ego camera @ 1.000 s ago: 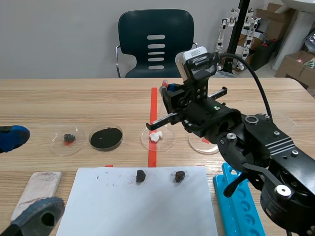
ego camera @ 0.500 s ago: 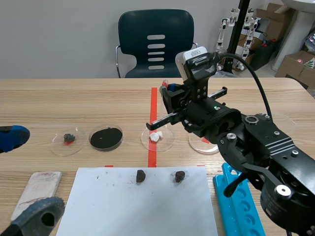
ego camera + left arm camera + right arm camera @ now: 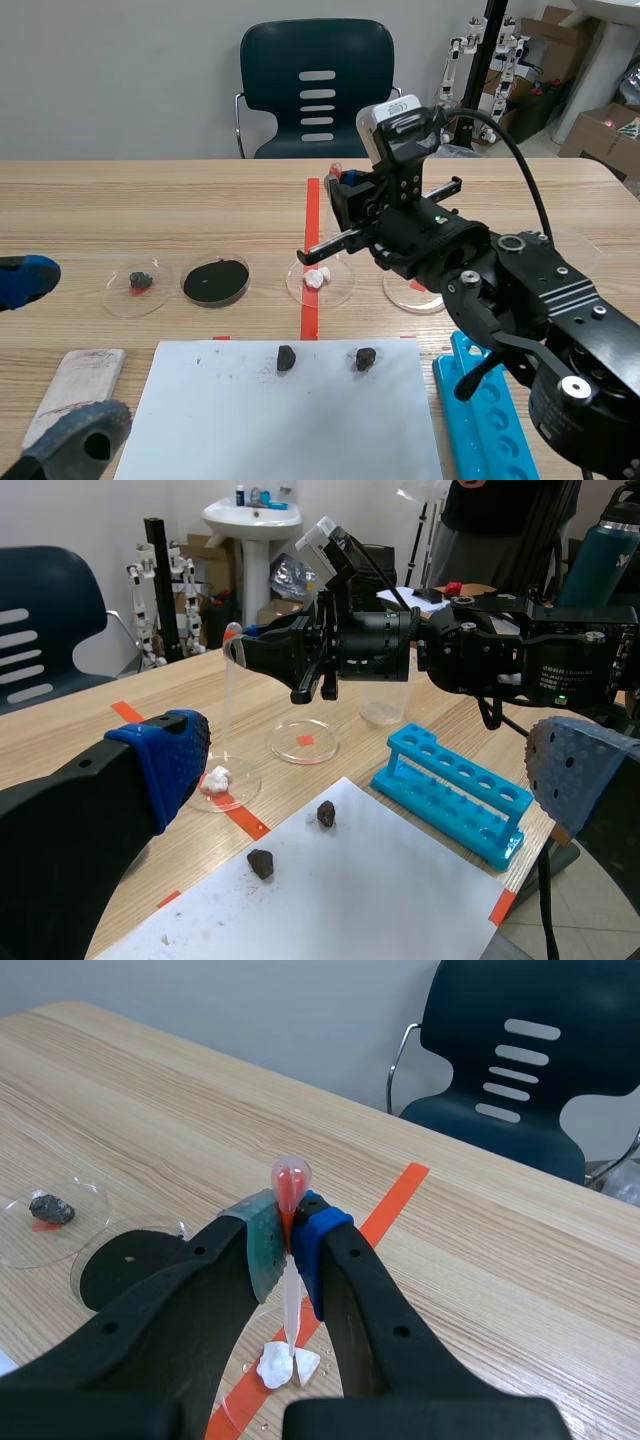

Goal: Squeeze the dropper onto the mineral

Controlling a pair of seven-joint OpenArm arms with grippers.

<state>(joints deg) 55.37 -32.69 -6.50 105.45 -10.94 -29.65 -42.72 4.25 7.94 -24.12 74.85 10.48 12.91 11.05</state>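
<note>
Wood-grain table (image 3: 150, 200) fills the scene view. My right gripper (image 3: 341, 188) is raised over its middle, clamped on the dropper (image 3: 334, 172). The red bulb pokes out above my fingers and the clear tube hangs down toward the white mineral (image 3: 316, 278). That mineral lies in a clear dish (image 3: 340, 290) beside the orange tape line. My left gripper (image 3: 45, 355) is held high at the near left, spread wide with nothing in it, near a pale block (image 3: 75, 385). A white sheet (image 3: 290, 430) carries two dark rocks (image 3: 286, 357), and a blue rack (image 3: 485, 430) lies just beside it.

From my left wrist, my left gripper (image 3: 370, 770) is wide apart and holds nothing. Ahead of it I see the sheet (image 3: 330, 910), the dark rocks (image 3: 326, 813) and the rack (image 3: 455, 792). Past them, my right gripper (image 3: 250, 652) holds the dropper (image 3: 228, 700) upright over the mineral (image 3: 215, 778) in its dish (image 3: 240, 792).

From my right wrist, my right gripper (image 3: 289, 1250) is narrow, its green and blue pads pressed on the dropper (image 3: 290, 1185) just under the bulb. The tube runs down between my fingers, its tip just over the mineral (image 3: 285, 1365). I cannot tell if it touches. Small drops sit in the dish (image 3: 232, 1400) beside the white pieces. Beyond my fingers lies a dish of black powder (image 3: 120, 1265).
</note>
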